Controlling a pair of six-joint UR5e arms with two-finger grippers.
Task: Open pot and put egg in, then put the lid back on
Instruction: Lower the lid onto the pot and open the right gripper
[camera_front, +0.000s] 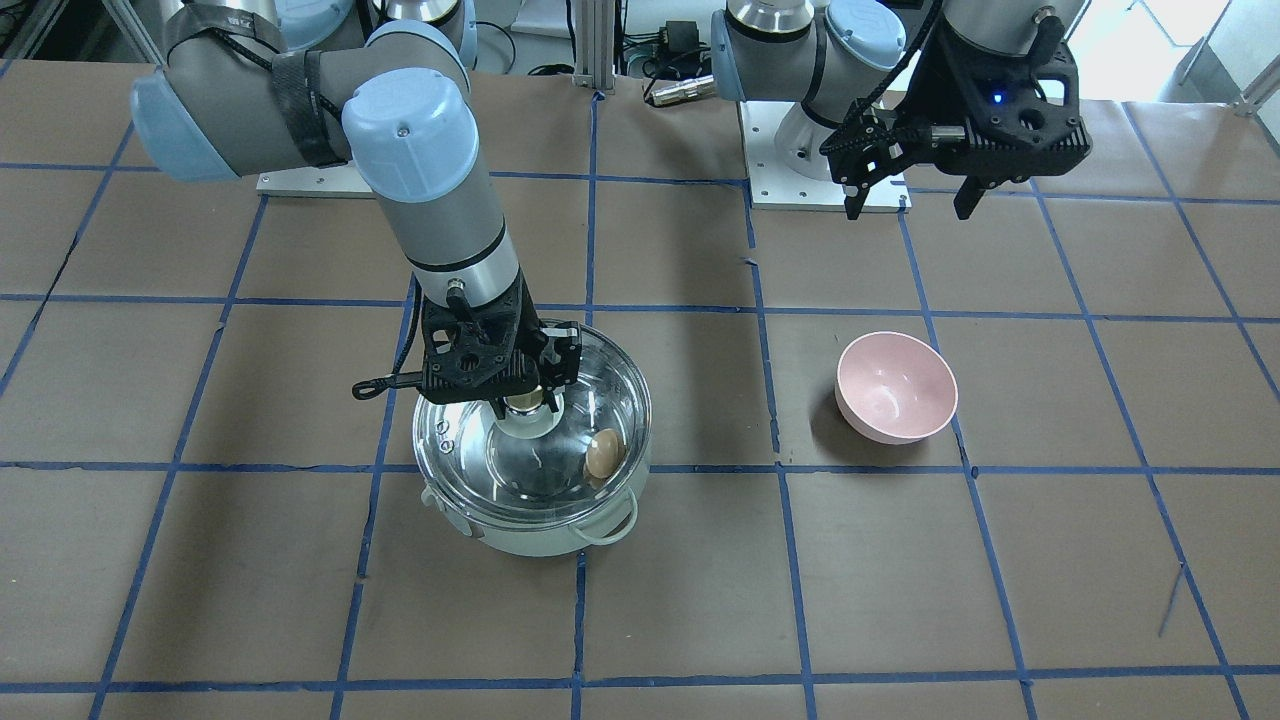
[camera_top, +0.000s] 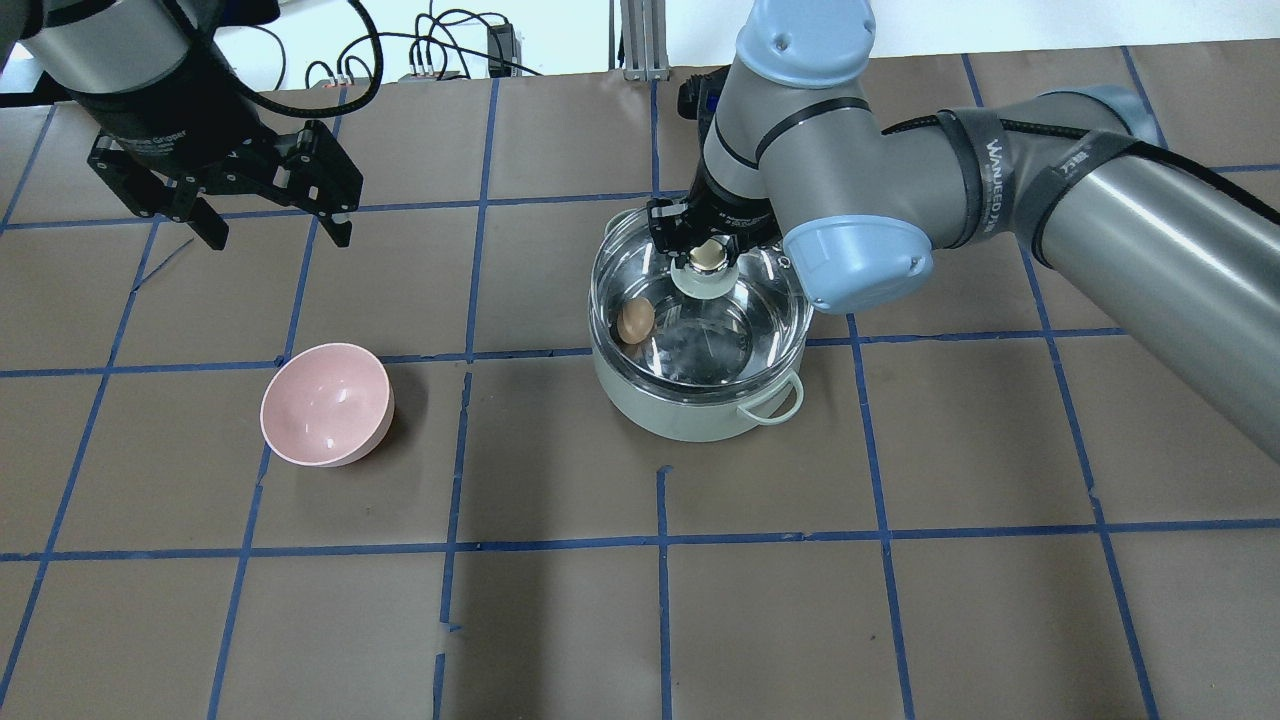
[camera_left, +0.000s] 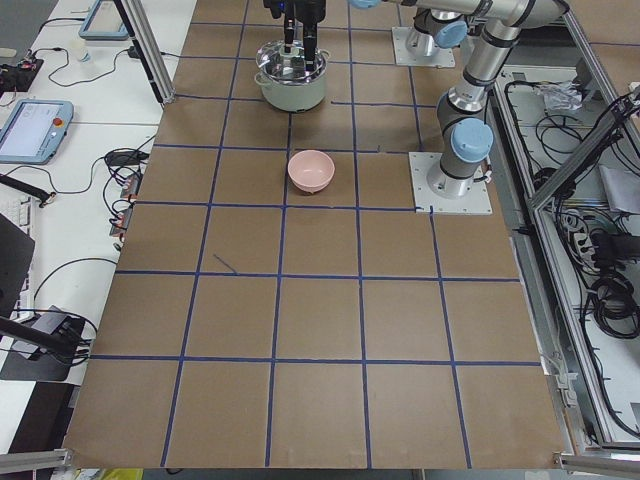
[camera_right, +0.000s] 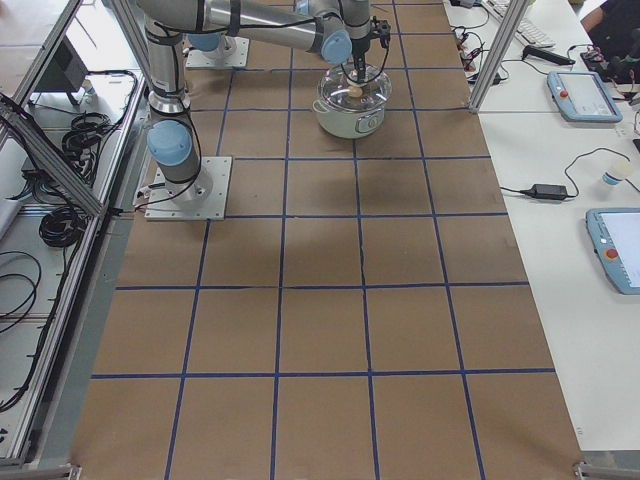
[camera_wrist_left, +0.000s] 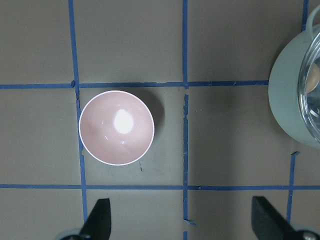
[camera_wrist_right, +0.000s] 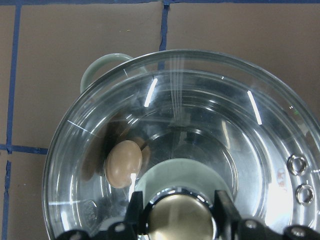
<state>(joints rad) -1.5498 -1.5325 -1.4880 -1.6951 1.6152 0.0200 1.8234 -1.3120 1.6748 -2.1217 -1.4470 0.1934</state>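
- pot (camera_top: 690, 415): pale mint-green, shiny steel inside, upright on the table
- egg (camera_top: 635, 320): small, tan-brown, lying inside the pot near its wall
- lid (camera_top: 707, 283): clear glass, knob up, over the pot's mouth; can't tell if it's fully seated

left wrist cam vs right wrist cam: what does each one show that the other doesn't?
Left wrist only: the empty pink bowl and the open left gripper. Right wrist only: the right gripper holding the lid by its knob, and the egg clearly under the glass. Both: the mint pot, some of the lid, and the blue-taped table.
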